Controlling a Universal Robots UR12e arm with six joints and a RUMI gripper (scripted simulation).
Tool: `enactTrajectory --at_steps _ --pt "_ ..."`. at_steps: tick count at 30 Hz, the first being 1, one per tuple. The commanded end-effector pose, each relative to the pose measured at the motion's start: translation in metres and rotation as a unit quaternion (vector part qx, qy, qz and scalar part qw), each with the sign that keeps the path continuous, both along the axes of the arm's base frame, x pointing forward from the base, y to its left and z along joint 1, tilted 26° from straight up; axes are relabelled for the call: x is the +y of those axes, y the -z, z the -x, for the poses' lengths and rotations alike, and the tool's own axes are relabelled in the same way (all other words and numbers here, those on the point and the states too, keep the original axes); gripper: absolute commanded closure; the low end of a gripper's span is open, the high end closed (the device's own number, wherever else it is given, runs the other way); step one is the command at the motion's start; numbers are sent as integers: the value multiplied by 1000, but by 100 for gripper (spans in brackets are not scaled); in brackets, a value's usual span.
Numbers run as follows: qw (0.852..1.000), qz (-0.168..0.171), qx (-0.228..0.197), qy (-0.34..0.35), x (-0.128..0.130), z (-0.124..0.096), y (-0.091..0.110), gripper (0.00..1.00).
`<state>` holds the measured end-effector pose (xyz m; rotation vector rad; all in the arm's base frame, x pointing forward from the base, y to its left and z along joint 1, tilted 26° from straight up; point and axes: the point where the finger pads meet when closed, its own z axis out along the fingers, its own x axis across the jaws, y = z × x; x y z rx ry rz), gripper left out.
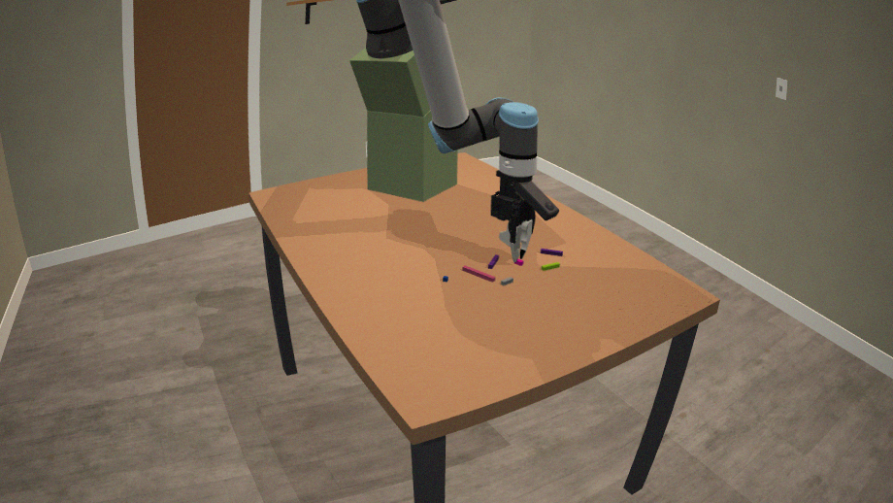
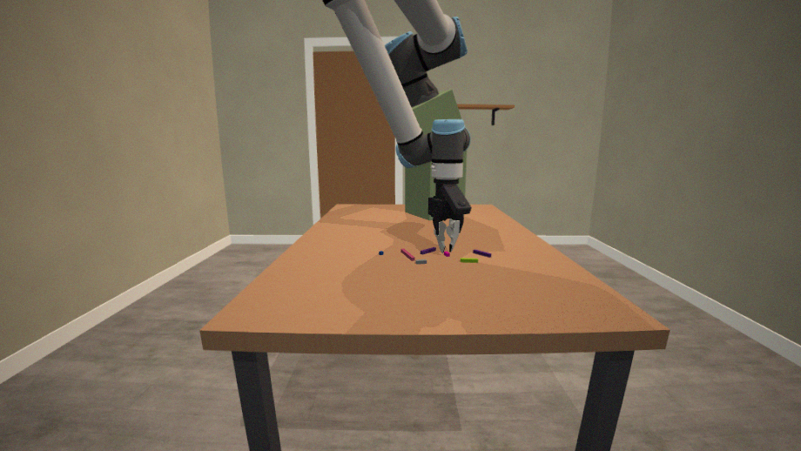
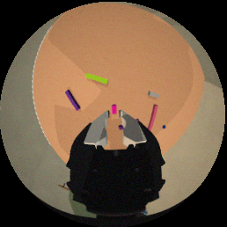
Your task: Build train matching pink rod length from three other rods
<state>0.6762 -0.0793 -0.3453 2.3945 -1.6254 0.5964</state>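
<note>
My gripper (image 1: pixel 519 256) (image 2: pixel 447 250) (image 3: pixel 113 111) points down, slightly open, its fingertips low at the magenta rod (image 1: pixel 519 262) (image 2: pixel 447 254) (image 3: pixel 114 109). In the wrist view gaps show between rod and tips. The lime rod (image 1: pixel 550 266) (image 2: pixel 468 260) (image 3: pixel 97 79) and one purple rod (image 1: pixel 551 251) (image 2: pixel 481 253) (image 3: pixel 72 100) lie to the right in the top and exterior views. The grey rod (image 1: pixel 507 281) (image 2: pixel 420 262) (image 3: pixel 153 94) lies near the pink rod (image 1: pixel 479 273) (image 2: pixel 407 254) (image 3: pixel 153 116). All visible rods lie apart.
The second purple rod (image 1: pixel 493 261) (image 2: pixel 427 251) (image 3: pixel 120 127) lies between the pink and magenta rods, partly hidden by a finger in the wrist view. The blue rod (image 1: pixel 446 278) (image 2: pixel 380 252) (image 3: pixel 164 127) lies farthest left in the top and exterior views. The green pedestal (image 1: pixel 394 152) stands behind.
</note>
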Motion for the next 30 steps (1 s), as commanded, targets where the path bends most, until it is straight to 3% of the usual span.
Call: enactTrajectory --at_steps 1,30 --pt "1000 0 0 0 -1 -1 3 86" --pt "1000 0 0 0 -3 -2 7 86"
